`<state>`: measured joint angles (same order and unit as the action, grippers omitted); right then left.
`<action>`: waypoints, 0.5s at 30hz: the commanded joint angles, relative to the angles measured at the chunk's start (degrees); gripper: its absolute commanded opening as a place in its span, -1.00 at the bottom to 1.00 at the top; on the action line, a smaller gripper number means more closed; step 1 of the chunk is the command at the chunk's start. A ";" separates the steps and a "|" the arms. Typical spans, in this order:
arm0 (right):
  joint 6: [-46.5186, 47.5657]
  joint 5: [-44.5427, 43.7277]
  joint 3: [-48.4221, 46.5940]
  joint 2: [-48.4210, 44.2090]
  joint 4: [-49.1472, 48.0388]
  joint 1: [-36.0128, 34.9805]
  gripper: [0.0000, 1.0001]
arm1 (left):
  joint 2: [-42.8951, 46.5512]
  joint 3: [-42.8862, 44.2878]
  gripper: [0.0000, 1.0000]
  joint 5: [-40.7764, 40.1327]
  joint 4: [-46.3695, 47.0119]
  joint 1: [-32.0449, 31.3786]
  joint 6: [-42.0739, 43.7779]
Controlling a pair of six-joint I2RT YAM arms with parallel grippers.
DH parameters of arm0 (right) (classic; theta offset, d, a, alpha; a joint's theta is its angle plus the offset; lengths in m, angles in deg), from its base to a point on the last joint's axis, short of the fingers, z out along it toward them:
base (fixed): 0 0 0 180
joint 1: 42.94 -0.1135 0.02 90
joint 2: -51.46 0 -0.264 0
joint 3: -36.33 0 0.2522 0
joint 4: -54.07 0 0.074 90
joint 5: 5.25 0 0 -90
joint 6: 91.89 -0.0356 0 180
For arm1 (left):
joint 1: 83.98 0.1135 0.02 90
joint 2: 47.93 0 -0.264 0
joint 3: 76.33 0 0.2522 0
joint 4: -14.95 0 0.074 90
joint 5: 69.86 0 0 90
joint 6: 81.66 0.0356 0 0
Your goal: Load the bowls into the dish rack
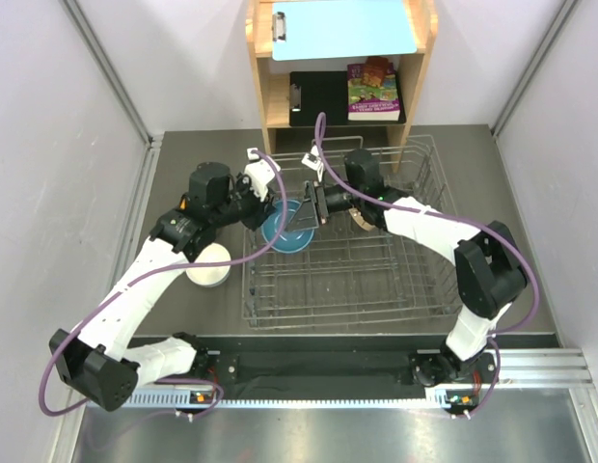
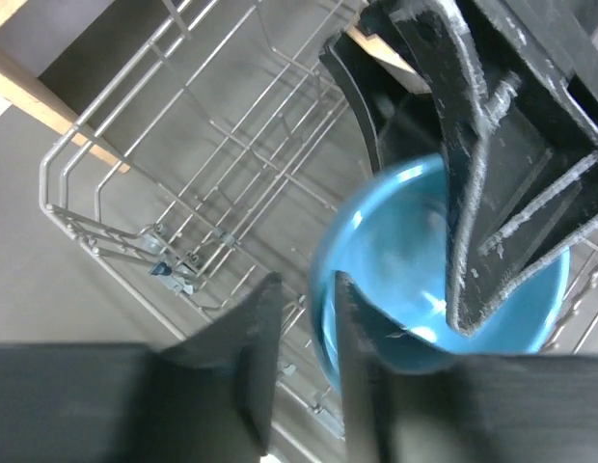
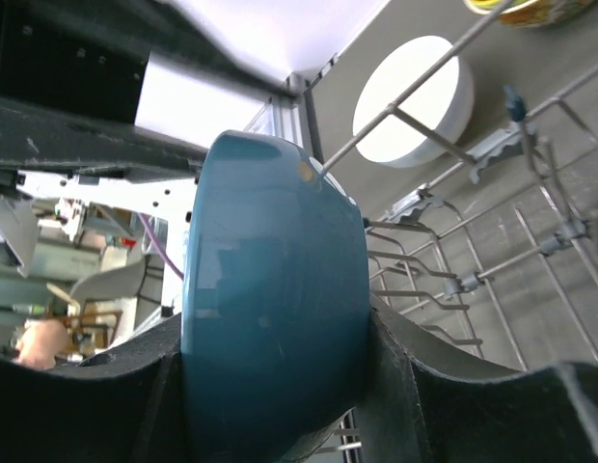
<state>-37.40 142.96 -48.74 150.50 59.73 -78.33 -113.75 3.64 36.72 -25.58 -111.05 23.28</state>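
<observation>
1. The blue bowl (image 1: 285,231) sits tilted inside the dish rack (image 1: 357,289), toward the rack's 10 o'clock corner.
2. The right tool (image 1: 307,210) reaches in from 3 o'clock and is clamped on the blue bowl, one finger against each side.
3. The left tool (image 2: 304,318) comes from 9 o'clock. Its fingers are a little parted, with the bowl's rim just beside them.
4. A white bowl (image 1: 208,265) rests on the grey worktop (image 1: 183,193) outside the rack, at about 8 o'clock from the blue one.
5. A wooden shelf (image 1: 265,87) stands at 12 o'clock beyond the rack, with a light-blue clipboard (image 1: 342,29) on top.
</observation>
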 commanded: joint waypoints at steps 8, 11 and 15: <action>9.56 -4.15 -1.20 -4.56 4.48 -1.17 -1.00 | 3.59 0.76 0.59 -7.69 4.70 2.63 -1.32; 13.16 -9.32 -2.34 -5.61 8.01 -0.90 -1.00 | 4.99 0.32 0.70 -10.15 4.79 4.13 -0.70; 18.62 -20.31 -4.97 -7.72 16.25 -0.90 -1.00 | 6.93 -1.52 0.98 -12.97 4.88 7.54 0.70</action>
<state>-26.36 133.74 -48.80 147.92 69.72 -79.14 -110.19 3.60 28.66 -24.29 -106.51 22.97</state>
